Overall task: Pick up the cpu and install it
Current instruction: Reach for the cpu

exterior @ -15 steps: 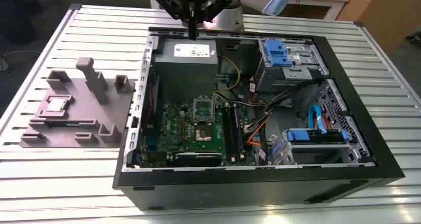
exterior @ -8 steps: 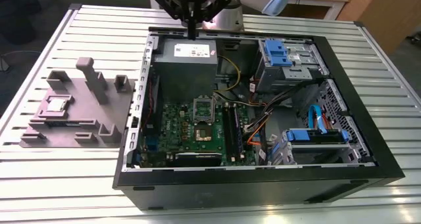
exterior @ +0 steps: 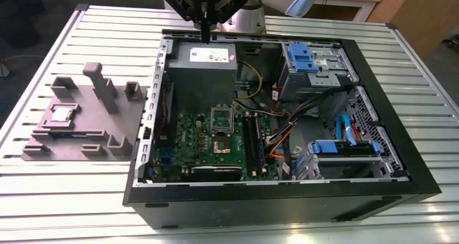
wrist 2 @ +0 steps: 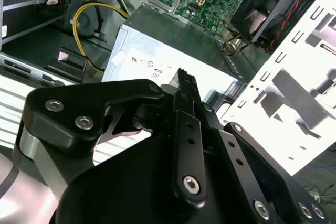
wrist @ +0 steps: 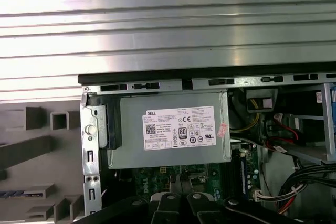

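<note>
We found the square cpu (exterior: pixel 61 114) lying flat, top up, on the grey fixture (exterior: pixel 92 121) at the exterior view's left, while the gripper (exterior: pixel 206 38) hung closed and empty above the power supply (exterior: pixel 204 72).

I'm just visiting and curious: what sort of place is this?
Probably a robotics lab or test bench: an open black computer case lies on a slatted silver metal table, beside a grey moulded parts holder.

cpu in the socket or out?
Out. The cpu lies flat on the grey fixture outside the case, at the exterior view's left; the hand hangs above the power supply, far from it.
</note>
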Robot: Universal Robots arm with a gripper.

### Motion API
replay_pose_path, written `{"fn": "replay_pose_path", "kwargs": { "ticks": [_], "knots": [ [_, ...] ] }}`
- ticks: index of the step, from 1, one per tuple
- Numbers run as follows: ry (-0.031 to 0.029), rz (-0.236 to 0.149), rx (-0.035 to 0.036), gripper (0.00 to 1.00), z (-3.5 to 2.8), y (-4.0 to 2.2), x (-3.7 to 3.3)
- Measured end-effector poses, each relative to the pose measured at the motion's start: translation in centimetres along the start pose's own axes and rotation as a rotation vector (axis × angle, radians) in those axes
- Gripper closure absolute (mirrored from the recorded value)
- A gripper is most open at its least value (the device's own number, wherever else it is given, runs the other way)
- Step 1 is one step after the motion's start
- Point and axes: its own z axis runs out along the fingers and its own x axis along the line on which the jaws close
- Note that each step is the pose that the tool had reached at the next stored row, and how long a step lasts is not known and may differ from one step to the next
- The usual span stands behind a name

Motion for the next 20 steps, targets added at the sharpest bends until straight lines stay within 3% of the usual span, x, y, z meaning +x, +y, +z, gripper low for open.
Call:
{"fn": "replay_pose_path", "kwargs": {
  "ticks": [11,20],
  "knots": [
    [-0.0001,0.0,-0.0001,0.9,0.0,-0.02,0.16],
    [-0.0001,0.0,-0.0001,0.9,-0.04,-0.12,1.57]
  ]
}}
